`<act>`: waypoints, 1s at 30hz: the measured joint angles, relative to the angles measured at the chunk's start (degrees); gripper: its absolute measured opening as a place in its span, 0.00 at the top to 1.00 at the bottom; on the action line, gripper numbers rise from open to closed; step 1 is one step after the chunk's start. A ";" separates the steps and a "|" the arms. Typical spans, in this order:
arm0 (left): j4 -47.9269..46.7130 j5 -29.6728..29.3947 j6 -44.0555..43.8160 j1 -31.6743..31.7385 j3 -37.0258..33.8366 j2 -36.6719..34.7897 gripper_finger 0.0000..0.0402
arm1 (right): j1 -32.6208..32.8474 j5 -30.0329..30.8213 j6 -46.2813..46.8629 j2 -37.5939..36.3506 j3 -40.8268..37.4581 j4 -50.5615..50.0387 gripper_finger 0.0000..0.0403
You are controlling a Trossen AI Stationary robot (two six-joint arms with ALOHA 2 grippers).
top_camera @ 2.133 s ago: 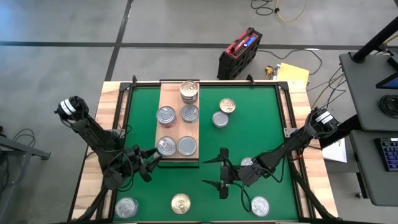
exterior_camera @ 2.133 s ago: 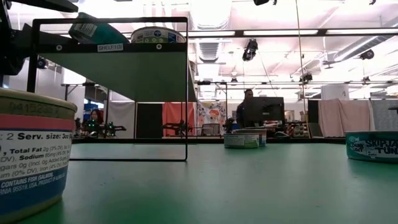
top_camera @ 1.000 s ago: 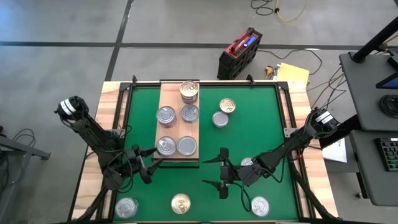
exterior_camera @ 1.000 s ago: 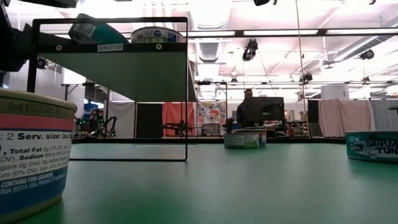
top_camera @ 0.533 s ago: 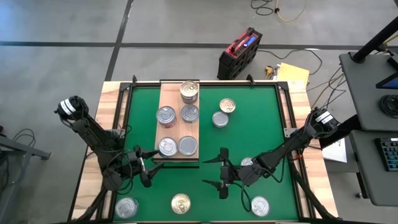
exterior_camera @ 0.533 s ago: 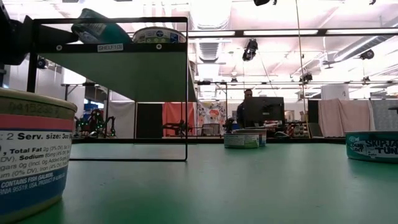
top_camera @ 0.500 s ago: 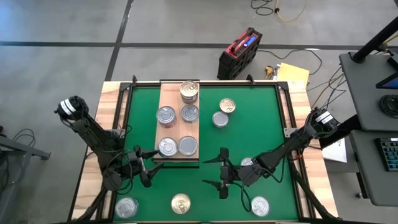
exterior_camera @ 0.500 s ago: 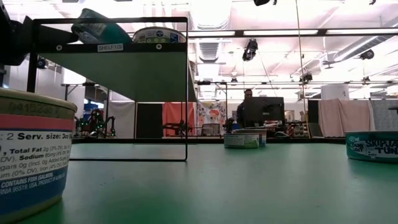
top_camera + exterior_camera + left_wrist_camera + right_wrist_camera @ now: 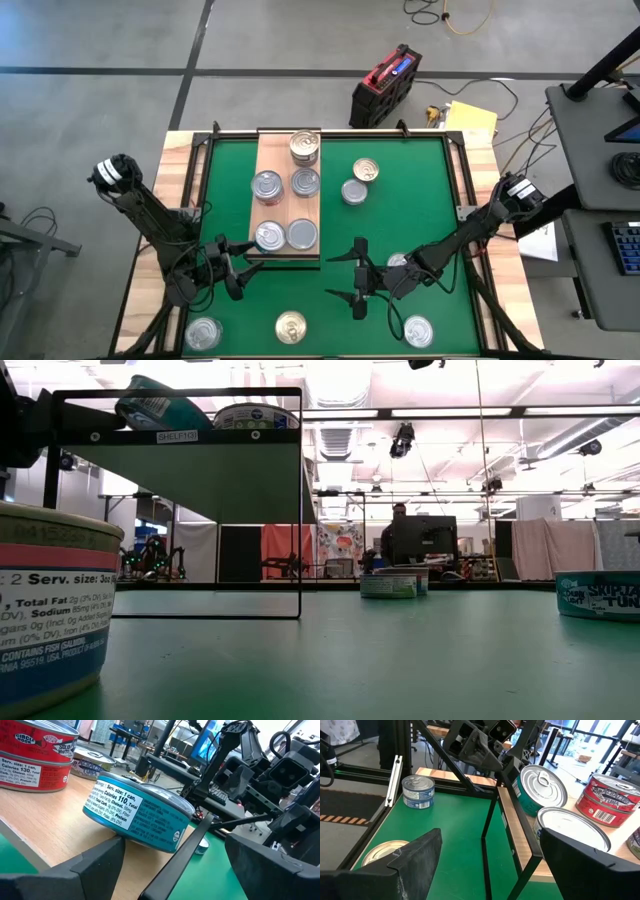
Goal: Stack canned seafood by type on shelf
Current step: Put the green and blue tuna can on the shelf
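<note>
Left tool [image 9: 236,270], its two dark fingers spread apart and holding nothing, sits low at the near left corner of the light wooden shelf board [image 9: 288,155], facing the teal-labelled round flat tin [image 9: 137,812] that rests on that corner. In the left wrist view this tin appears tilted, one edge lifted off the wood, and it lies off to one side, at the tip of the left finger, so the likely next move is a small sideways shift, a short forward reach and a close around its side wall. Being round, the tin has no long axis to line up with; what matters is its flat height and the tilt, which could let it slide or rock as the fingers meet it. Beside it on the board stands another silver-lidded tin [image 9: 301,234], with a red-labelled stack [image 9: 35,757] farther back, so there is little room on that side. Right tool [image 9: 360,279], also open and empty, waits over the green worktop mat [image 9: 400,215] off the shelf's near right corner, clearly farther from the tilted tin. More tins are still on the mat, among them a gold-lidded one [image 9: 290,326] near the front edge, so the sorting looks only partly done.
</note>
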 joint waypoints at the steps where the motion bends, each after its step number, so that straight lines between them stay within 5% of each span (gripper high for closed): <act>1: -0.07 -0.03 0.00 0.00 0.00 0.02 0.19 | 0.00 0.00 0.00 0.00 0.00 0.00 0.18; 30: -4.27 -1.02 -13.61 -0.39 -0.07 0.09 0.19 | 0.02 -0.44 0.84 0.00 0.09 -0.91 0.18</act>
